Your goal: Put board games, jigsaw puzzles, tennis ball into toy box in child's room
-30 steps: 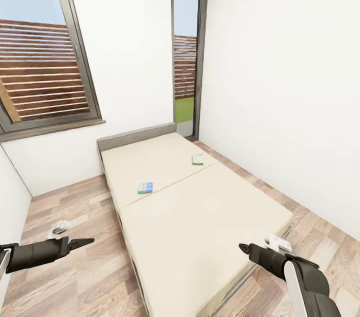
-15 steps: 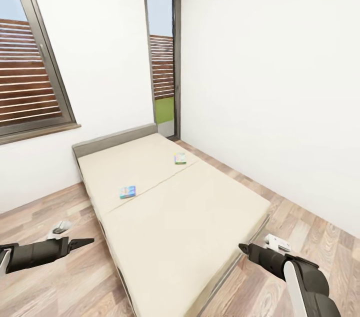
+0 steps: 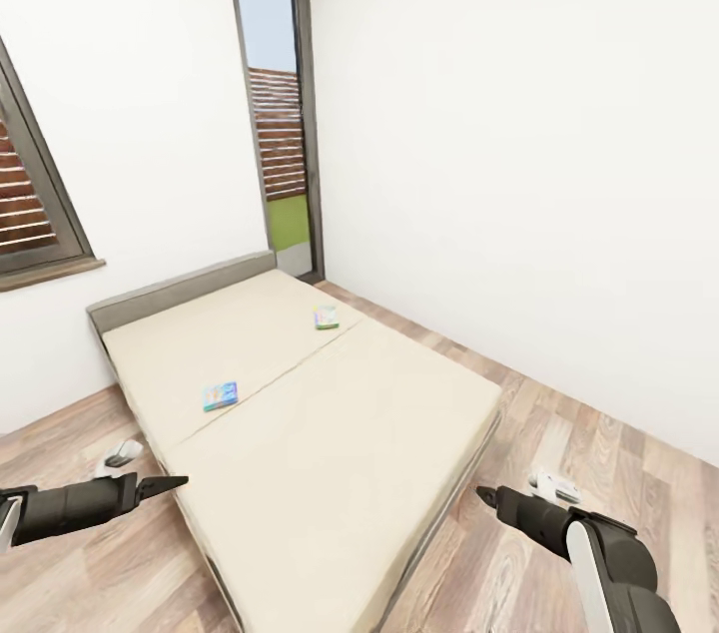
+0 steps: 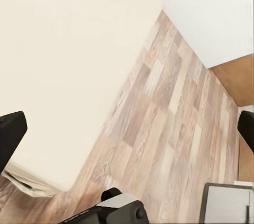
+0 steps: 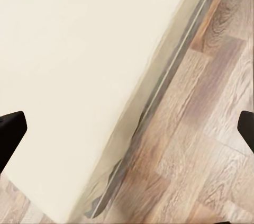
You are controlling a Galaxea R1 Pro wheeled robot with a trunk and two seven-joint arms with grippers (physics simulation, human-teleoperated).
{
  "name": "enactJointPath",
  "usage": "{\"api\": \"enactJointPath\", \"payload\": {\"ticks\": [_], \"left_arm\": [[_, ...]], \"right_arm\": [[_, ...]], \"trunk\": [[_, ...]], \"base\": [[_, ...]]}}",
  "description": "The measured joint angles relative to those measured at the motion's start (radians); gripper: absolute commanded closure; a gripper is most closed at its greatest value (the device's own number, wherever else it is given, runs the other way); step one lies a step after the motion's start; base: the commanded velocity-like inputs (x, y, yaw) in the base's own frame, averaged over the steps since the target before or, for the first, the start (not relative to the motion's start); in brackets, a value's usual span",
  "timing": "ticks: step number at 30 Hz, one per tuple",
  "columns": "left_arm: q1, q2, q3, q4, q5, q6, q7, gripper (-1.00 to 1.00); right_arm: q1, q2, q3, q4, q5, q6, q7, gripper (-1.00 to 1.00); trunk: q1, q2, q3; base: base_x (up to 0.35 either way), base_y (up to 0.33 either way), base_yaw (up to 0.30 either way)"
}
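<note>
Head view first: left gripper (image 3: 178, 482) low at the left edge, right gripper (image 3: 483, 493) low right of centre; both show as dark points with nothing held, and the wrist views put each pair of fingertips at opposite frame edges, so jaws spread wide, touching nothing; bed (image 3: 330, 433) fills mid-frame, one board game (image 3: 220, 396) lying left of centre on the mattress, second board game (image 3: 327, 317) further up near the tall window (image 3: 275, 114); compared with a second ago the whole picture has slid leftward, camera turning, games unmoved on the bed; both arms reach forward, level, above the wood floor (image 3: 559, 433).
</note>
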Motion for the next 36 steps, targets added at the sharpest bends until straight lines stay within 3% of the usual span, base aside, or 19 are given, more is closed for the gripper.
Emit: {"api": "enactJointPath", "payload": {"ticks": [15,36], "left_arm": [[0.000,0.000,0.000,0.000,0.000,0.000,0.000,-1.00],[0.000,0.000,0.000,0.000,0.000,0.000,0.000,-1.00]], "right_arm": [[0.000,0.000,0.001,0.001,0.000,0.000,0.001,-1.00],[0.000,0.001,0.001,0.001,0.000,0.000,0.001,-1.00]], "trunk": [[0.000,0.000,0.000],[0.000,0.000,0.000]], "base": [[0.000,0.221,-0.279],[0.000,0.047,-0.279]]}}
